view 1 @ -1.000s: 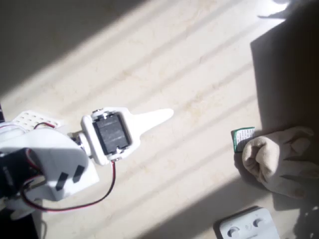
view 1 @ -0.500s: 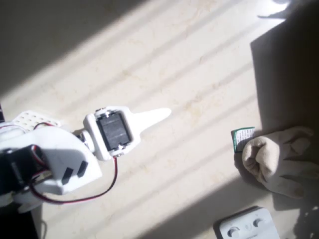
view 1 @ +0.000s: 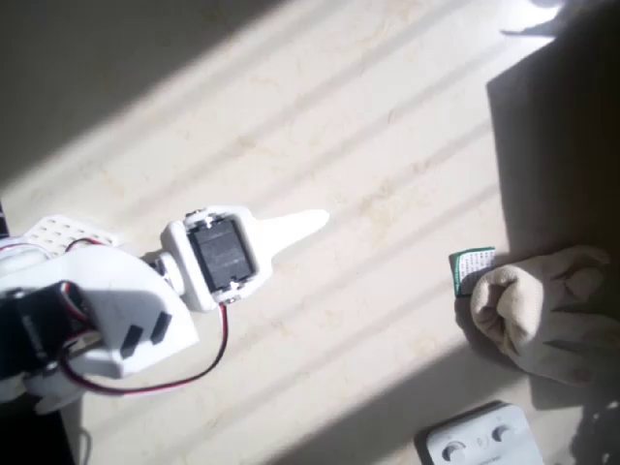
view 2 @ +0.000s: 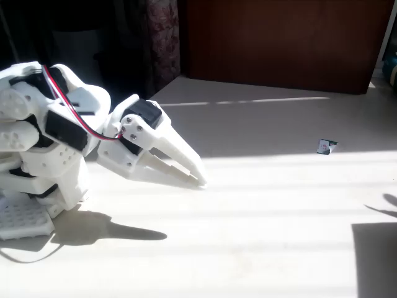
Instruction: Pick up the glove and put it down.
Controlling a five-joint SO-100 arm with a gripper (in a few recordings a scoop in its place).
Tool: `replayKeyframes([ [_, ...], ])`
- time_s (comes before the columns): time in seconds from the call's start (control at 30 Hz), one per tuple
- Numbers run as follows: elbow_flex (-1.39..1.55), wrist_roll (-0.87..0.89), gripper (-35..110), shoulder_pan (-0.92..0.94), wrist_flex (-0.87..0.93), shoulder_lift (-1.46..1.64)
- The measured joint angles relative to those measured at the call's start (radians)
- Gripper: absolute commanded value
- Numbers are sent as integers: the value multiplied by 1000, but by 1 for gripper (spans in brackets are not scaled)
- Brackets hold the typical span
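The glove [view 1: 547, 312] lies well apart from the gripper [view 1: 312, 224] (fingers together, holding nothing), far right in the overhead view, touching a green card [view 1: 471, 268].

We can read no text anywhere. The small green-and-white card [view 1: 472, 268] beside the glove [view 1: 542, 308] carries some print on its white patch in the overhead view, but we find it too small and blurred to make out; in the fixed view the card [view 2: 326, 147] is only a speck. The white device with round buttons [view 1: 481, 441] shows no legible marking either.
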Motion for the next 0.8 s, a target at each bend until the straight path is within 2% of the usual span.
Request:
replayKeyframes([
  [0.4, -21, 0, 0, 0, 360, 2],
  [0.8, -26, 0, 0, 0, 390, 2],
])
